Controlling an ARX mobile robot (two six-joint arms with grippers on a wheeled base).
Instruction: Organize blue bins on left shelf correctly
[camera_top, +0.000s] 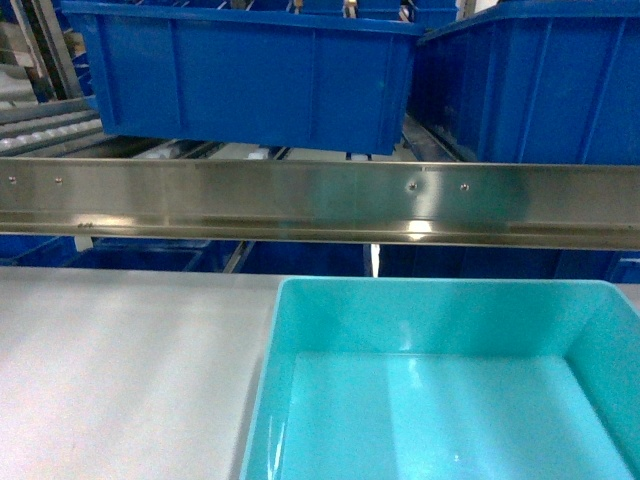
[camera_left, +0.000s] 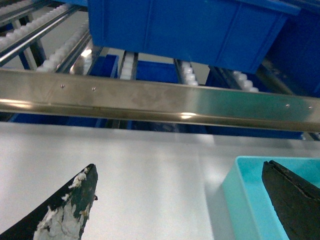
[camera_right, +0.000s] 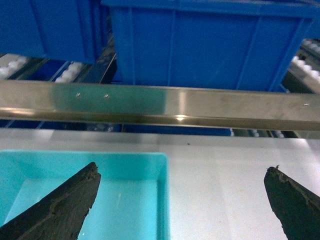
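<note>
Two dark blue crates (camera_top: 250, 75) already fill the left shelf (camera_top: 320, 205) above its steel front rail. On the pale desk (camera_top: 120, 370) below sits one turquoise blue bin (camera_top: 440, 390), empty, just before the rail. Both tools hang wide apart and hold nothing: the left tool (camera_left: 180, 200) is still clear of the bin's left wall, the right tool (camera_right: 182, 200) of its right wall. I judge each should close on its wall evenly, then lift level.

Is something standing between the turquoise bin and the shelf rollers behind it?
Yes. The steel rail runs across just beyond the bin, and two dark blue crates already sit on the rollers behind it.
</note>
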